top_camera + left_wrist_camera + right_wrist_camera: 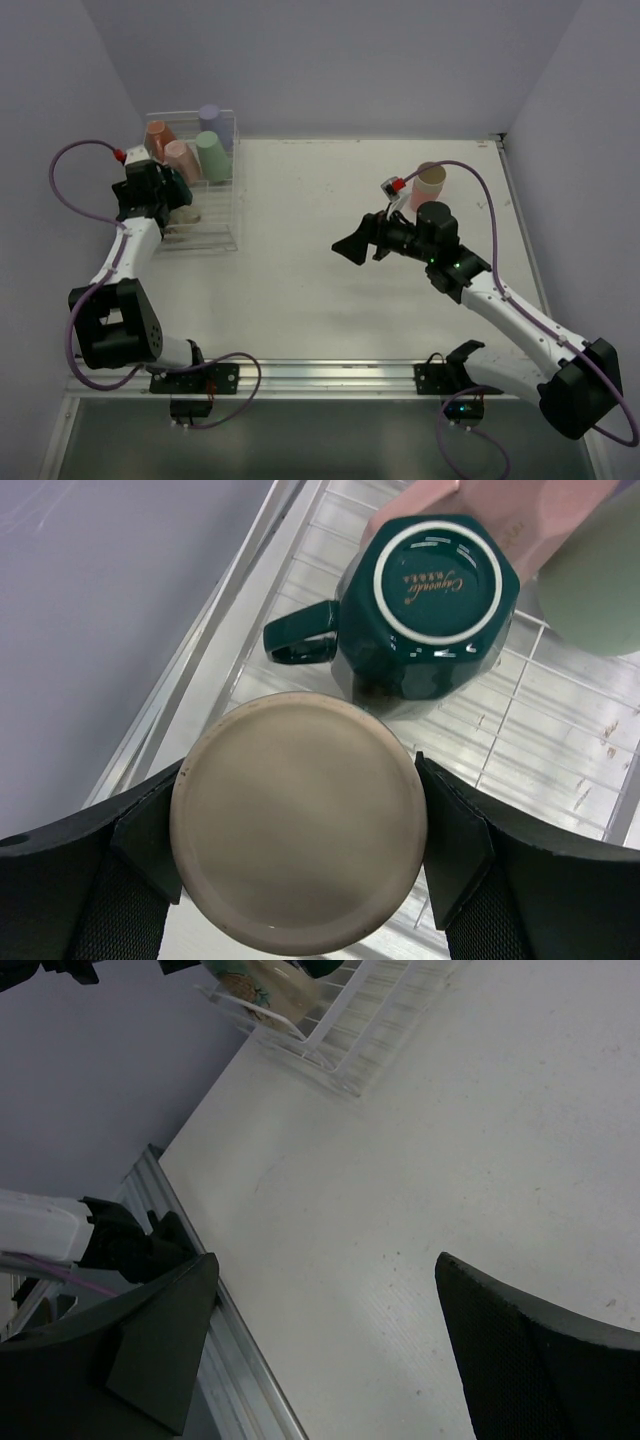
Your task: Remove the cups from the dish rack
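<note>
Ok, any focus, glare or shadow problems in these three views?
Top view: even, soft light, only a faint shadow on the table under the right claw. Left wrist: the cream mug close to the lens looks soft, lettering on the dark green mug is legible. Right wrist: the dark fingers show almost no detail, the table surface is sharp.

The dish rack (225, 236) stands at about 10 o'clock on the table (300, 300). Four tumblers (183, 158) stand in its far end. Nearer in the rack, the near cup (298, 805) sits between the fingers of the left gripper (300, 825). The handled mug (430, 600) is at its 1 o'clock, perhaps touching it, with the handle toward 9 o'clock. The lone cup (431, 181) stands on the table, at about 2 o'clock from the right gripper (350, 248).
</note>
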`<state>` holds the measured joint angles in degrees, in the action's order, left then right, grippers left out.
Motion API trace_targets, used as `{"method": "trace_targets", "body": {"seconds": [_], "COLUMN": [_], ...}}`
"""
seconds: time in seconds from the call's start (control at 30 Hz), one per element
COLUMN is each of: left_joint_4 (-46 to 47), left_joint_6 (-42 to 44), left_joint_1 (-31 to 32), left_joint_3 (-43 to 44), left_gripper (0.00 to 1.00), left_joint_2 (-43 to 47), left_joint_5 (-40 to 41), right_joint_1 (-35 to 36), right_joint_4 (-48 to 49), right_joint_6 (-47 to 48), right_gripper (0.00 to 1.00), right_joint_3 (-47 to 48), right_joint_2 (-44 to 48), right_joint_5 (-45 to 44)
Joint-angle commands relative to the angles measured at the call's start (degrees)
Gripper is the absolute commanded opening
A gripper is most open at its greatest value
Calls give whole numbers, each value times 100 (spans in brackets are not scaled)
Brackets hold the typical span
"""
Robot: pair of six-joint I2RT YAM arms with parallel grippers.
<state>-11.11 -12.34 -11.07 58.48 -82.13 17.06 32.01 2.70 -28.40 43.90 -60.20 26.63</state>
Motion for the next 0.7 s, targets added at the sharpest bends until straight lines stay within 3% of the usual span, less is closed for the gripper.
{"method": "trace_targets", "body": {"seconds": [0.0, 0.03, 0.17, 0.4, 0.67], "left_joint_4": [496, 514, 348, 66, -426], "left_joint_6": [74, 48, -101, -480, -664], "left_joint_1": [-36, -36, -36, -35, -18], "left_joint_3": [-196, -231, -328, -293, 14], "left_gripper": [51, 41, 26, 21, 16], "left_joint_2": [547, 601, 996, 1892, 2701], "left_joint_5": [26, 26, 104, -167, -783], "right_joint_1": [112, 139, 253, 437, 569], "right_joint_4": [214, 179, 161, 213, 977], "right_joint_6": [168, 177, 230, 116, -1025], "right_gripper": [91, 91, 91, 91, 91], "right_joint_3": [189, 215, 250, 329, 233], "right_joint_2": [-88, -105, -158, -307, -474], "right_joint_5": [105, 88, 52, 35, 26]}}
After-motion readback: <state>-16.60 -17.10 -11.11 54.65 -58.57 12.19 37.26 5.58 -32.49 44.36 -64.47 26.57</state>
